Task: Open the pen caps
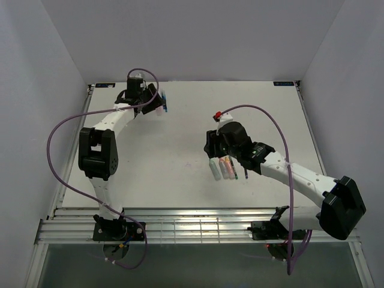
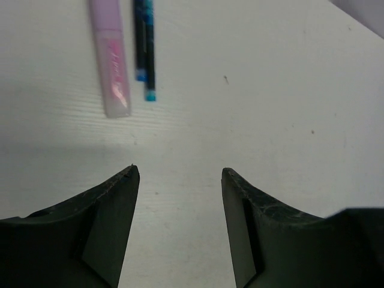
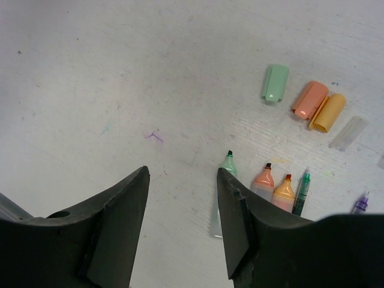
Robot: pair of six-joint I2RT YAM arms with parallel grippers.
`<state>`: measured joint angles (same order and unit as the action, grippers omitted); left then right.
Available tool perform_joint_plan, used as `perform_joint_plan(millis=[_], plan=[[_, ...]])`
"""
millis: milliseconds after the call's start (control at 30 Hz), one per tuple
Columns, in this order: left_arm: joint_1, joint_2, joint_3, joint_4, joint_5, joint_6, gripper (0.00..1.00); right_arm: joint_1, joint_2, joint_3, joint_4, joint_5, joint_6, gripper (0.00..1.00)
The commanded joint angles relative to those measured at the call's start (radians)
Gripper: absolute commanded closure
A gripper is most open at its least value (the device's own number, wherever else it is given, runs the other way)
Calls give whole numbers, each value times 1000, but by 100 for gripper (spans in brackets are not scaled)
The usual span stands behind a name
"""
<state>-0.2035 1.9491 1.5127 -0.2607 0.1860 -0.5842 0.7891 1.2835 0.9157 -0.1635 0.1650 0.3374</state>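
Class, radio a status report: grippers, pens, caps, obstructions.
Left gripper, right gripper open, empty. Three markers uncapped by right; green cap, orange cap, yellow cap loose. Pink pen ahead of left. Nothing blocking.

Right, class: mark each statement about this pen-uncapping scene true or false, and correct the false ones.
1. The pale green plastic cap lies apart from the stubby mint green marker, whose tip is bare. True.
2. The right gripper is clamped on a marker. False: its jaws stand open and hold nothing.
3. The stubby orange plastic cap and the yellow-orange plastic cap lie side by side, touching. True.
4. The long pink plastic marker lies next to the mint green marker. False: it lies ahead of the left gripper, beside two thin dark pens.
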Motion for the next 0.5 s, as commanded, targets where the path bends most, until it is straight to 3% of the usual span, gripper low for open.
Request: perform_joint_plan(millis=[0, 100, 467], plan=[[30, 16, 81, -48, -103, 90, 32, -5, -15, 38, -41, -9, -50, 44], [41, 65, 138, -60, -163, 133, 33, -19, -3, 37, -39, -28, -60, 44], [56, 280, 340, -80, -168, 164, 34, -91, 60, 2, 15, -120, -67, 44]])
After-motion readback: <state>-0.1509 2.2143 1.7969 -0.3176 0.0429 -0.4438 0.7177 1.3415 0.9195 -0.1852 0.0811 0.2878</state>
